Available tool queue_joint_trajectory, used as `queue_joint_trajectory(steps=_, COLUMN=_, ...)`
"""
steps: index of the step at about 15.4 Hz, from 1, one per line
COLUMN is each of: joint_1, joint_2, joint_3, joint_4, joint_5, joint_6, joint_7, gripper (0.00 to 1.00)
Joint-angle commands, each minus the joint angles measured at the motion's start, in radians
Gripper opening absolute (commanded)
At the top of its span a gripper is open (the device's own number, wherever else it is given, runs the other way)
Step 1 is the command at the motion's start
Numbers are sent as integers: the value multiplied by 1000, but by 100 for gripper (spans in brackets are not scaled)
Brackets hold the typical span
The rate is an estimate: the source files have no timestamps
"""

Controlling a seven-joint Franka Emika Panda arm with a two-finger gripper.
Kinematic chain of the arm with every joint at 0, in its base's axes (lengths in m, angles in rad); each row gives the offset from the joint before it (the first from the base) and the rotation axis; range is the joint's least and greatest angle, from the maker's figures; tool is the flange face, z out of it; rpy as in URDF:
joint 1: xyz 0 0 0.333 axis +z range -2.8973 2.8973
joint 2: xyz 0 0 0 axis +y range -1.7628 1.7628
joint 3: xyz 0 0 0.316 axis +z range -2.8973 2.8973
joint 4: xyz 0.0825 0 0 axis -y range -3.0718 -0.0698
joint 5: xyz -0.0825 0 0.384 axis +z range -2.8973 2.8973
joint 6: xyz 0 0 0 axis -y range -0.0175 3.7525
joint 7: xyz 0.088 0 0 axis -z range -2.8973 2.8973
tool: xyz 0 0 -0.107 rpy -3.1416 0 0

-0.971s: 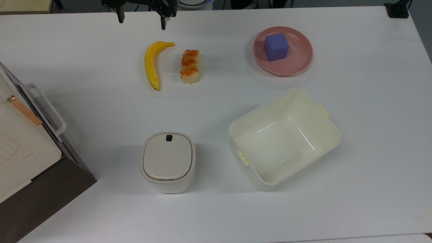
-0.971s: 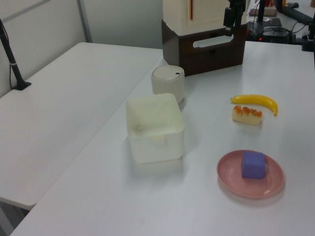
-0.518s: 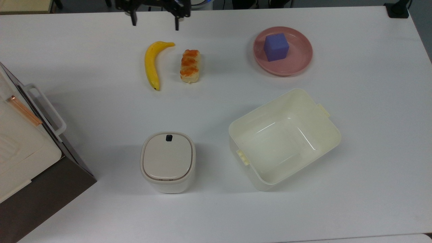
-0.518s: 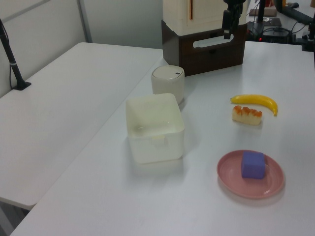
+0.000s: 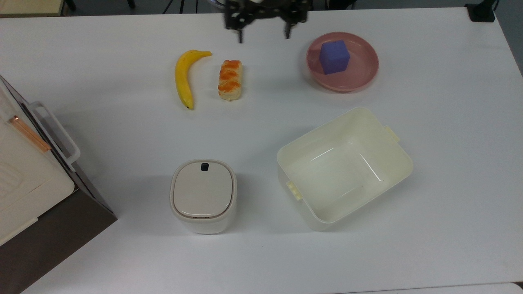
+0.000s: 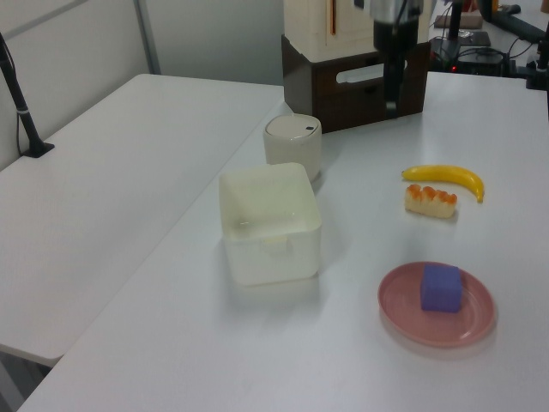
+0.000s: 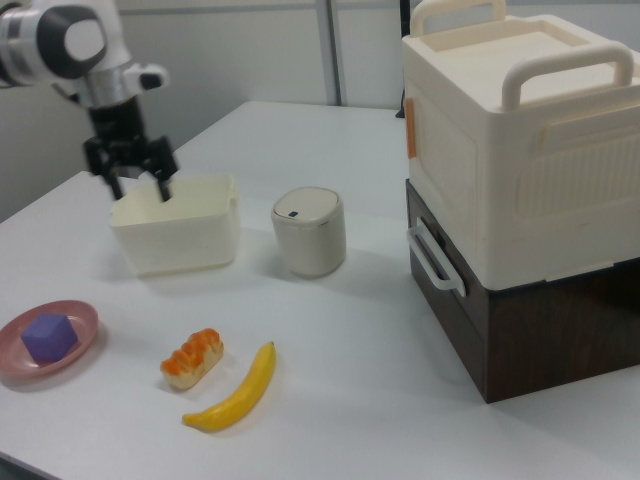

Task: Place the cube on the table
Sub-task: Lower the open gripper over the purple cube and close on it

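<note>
The blue-purple cube (image 5: 334, 57) sits upright on a pink round plate (image 5: 360, 70) at the far right of the white table (image 5: 122, 122) in the top view. My gripper (image 5: 263, 36) hangs open and empty above the table's far edge, to the top view's left of the plate and apart from the cube. In the left view the cube (image 6: 442, 287) rests on the plate (image 6: 401, 307) near the front, with the gripper (image 6: 391, 101) far behind it. In the right view the gripper (image 7: 140, 188) is open, above and behind the cube (image 7: 48, 337).
A banana (image 5: 184, 77) and a bread piece (image 5: 230, 79) lie to the top view's left of the plate. An open cream tub (image 5: 343, 167) and a lidded canister (image 5: 203, 195) stand nearer. A cream box on a dark base (image 5: 28, 179) fills the top view's left edge.
My gripper has travelled toward the top view's right along the far edge, from above the banana's tip to between the bread and the plate. The cube has not moved.
</note>
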State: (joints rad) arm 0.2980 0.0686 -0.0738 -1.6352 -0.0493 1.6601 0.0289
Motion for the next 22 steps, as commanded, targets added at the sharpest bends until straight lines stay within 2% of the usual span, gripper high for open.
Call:
queue_joint_trajectory(steps=1, joint_1=122, joint_2=-30, joint_3=-8, joint_4=-123, joint_5=43, joint_6=30, joint_7=-20, gripper=100)
queue_joint_trajectory(steps=3, joint_1=190, joint_2=-32, joint_3=-6, joint_4=-188, joint_5=45, joint_6=41, joint_7=-21, gripper=100)
queue_joint_trajectory(steps=6, joint_1=275, joint_2=-50, joint_3=-8, joint_4=-319, joint_5=46, joint_6=142, joint_7=-26, gripper=100)
queue_joint_trajectory(steps=9, joint_1=334, joint_2=-46, joint_3=-8, joint_4=-411, joint_5=46, joint_6=217, joint_7=-15, gripper=100)
queue_joint_trajectory(steps=14, joint_1=374, joint_2=-7, joint_3=-6, joint_4=-434, joint_5=66, joint_6=247, joint_7=-12, gripper=100)
queue_joint_trajectory(steps=17, joint_1=397, joint_2=19, joint_3=-6, joint_4=-448, joint_5=106, joint_6=293, joint_7=-7, gripper=100)
queue_joint_trajectory(steps=20, joint_1=409, joint_2=69, joint_3=-6, joint_4=-448, joint_5=111, joint_6=349, joint_7=52, gripper=100)
queue_joint_trajectory(steps=21, joint_1=408, joint_2=77, joint_3=-6, joint_4=-448, joint_5=111, joint_6=354, joint_7=63, gripper=97)
queue_joint_trajectory(steps=22, joint_1=408, joint_2=85, joint_3=-6, joint_4=-446, joint_5=111, joint_6=352, joint_7=63, gripper=82)
